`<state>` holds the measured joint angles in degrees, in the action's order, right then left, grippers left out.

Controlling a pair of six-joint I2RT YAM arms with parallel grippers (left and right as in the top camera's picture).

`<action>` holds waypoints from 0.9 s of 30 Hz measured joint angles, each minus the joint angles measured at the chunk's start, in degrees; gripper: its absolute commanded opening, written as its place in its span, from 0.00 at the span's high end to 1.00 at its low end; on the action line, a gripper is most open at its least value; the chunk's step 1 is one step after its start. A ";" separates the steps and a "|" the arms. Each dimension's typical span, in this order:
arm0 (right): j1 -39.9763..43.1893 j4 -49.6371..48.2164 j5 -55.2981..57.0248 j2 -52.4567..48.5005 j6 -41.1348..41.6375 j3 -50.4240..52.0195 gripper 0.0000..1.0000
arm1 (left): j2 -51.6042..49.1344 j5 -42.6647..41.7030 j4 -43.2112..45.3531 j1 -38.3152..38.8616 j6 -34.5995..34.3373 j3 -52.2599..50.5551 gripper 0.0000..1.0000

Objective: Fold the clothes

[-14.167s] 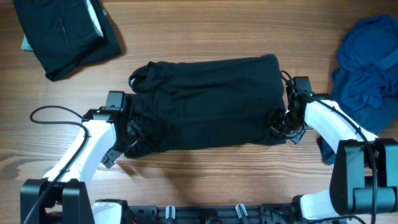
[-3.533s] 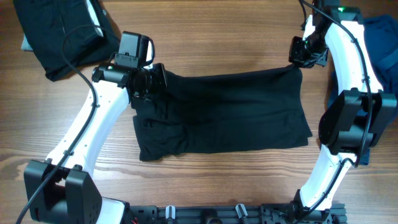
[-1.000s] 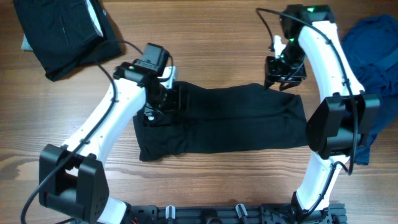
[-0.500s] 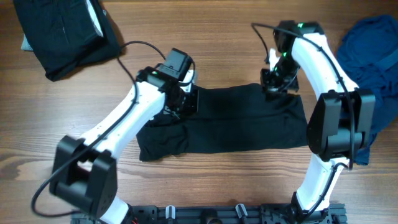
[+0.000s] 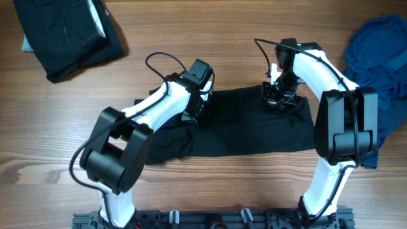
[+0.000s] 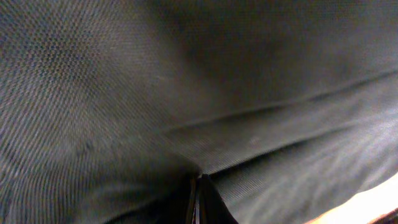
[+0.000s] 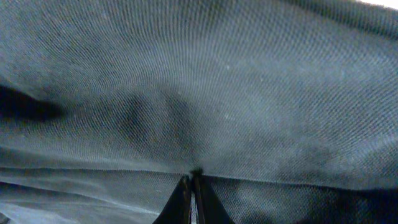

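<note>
We see the shirt (image 5: 254, 127) lying flat across the middle of the table (image 5: 210, 38), a dark band running left to right. Our left gripper (image 5: 202, 109) is down on the cloth, in from its far edge, left of centre, and our right gripper (image 5: 278, 100) is on the cloth further right. In the wrist views, the left fingers (image 6: 208, 208) and the right fingers (image 7: 204, 208) are each pressed together, pinching a crease of black fabric at their tips. A folded black garment (image 5: 63, 35) lies at the far left corner. A blue pile (image 5: 378, 57) sits at the right edge.
</note>
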<state>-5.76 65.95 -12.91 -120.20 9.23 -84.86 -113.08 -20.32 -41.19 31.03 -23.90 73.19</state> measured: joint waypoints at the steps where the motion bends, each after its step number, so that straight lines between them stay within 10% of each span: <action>1: 0.00 -0.24 0.00 0.00 0.00 0.00 0.96 | -0.50 0.00 0.09 0.00 -0.07 0.00 0.95; 27: 5.03 -0.46 7.67 0.09 3.10 3.32 0.96 | -2.54 0.70 -7.26 -5.97 -0.46 0.50 0.94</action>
<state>-0.73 65.49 -5.23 -120.11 12.34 -81.54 -115.61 -19.62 -48.45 25.06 -24.36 73.69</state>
